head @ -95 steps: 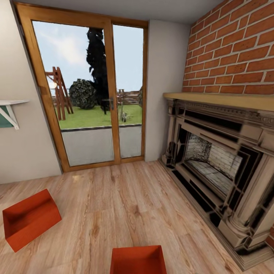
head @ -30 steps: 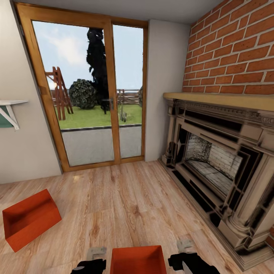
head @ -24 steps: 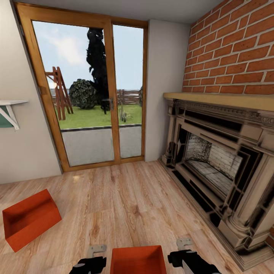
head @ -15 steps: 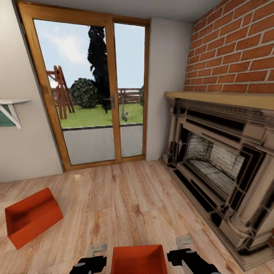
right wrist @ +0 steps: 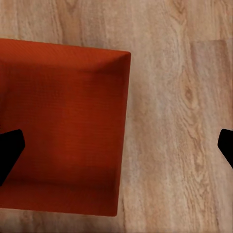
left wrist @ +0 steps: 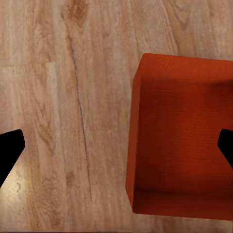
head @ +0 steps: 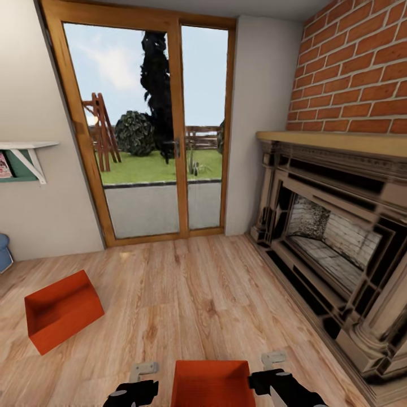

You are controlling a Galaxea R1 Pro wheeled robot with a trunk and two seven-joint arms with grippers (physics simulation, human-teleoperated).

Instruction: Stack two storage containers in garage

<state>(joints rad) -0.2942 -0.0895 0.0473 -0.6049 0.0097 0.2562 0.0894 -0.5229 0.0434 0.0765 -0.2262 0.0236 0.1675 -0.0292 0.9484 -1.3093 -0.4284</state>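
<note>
Two red-orange storage containers are sitting on the living room's wood-plank floor (head: 186, 294): the near container (head: 210, 383) is lying between both grippers, the far container (head: 61, 310) well off left. Left gripper (head: 133, 390) and right gripper (head: 271, 380) are flanking it, each spread wide, one wall between each pair of fingers.

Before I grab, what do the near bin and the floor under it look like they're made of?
Near bin: probably plastic, matte red-orange, with thin, plain, smooth walls and no gloss. Floor: light wood planks or wood-look laminate; grain, knots and plank seams show clearly in both wrist views, with a faint satin sheen near the door.
</note>
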